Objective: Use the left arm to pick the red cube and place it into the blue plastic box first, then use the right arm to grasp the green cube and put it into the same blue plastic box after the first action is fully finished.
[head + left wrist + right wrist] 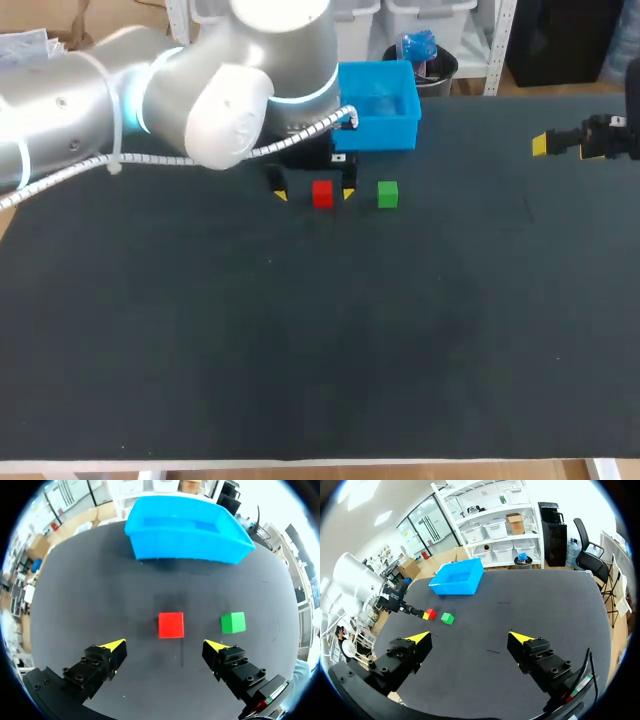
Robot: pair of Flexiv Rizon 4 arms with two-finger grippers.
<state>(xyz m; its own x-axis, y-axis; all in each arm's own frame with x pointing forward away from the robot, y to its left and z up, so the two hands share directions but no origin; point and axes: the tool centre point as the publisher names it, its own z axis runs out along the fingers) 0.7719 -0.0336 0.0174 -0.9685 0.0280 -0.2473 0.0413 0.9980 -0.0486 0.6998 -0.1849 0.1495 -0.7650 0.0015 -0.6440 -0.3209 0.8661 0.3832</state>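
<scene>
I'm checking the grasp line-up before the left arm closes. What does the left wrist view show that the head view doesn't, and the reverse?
Only the left wrist view: the left gripper in full, fingers open, with the red cube ahead of the gap between them and touching neither.
Only the head view: the right gripper far off at the table's right side, and the left arm covering most of its own gripper.
Both: the red cube, the green cube beside it, and the blue box beyond them.
</scene>
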